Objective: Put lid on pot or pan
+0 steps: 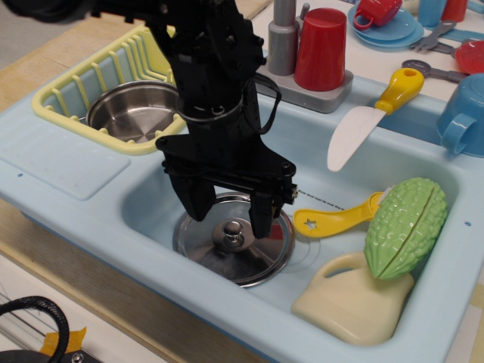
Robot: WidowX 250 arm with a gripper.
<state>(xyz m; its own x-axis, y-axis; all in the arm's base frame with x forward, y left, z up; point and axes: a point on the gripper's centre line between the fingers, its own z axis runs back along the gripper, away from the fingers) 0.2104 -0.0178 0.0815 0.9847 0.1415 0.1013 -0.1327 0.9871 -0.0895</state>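
End effector [229, 219] spread wide, fingers straddling lid [234, 239] knob.

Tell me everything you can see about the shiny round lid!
The lid is a flat, mirror-like steel disc with a raised rim and a small metal knob in its middle. It lies knob-up on the floor of the light blue sink. The open black gripper straddles the knob; whether they touch is unclear.
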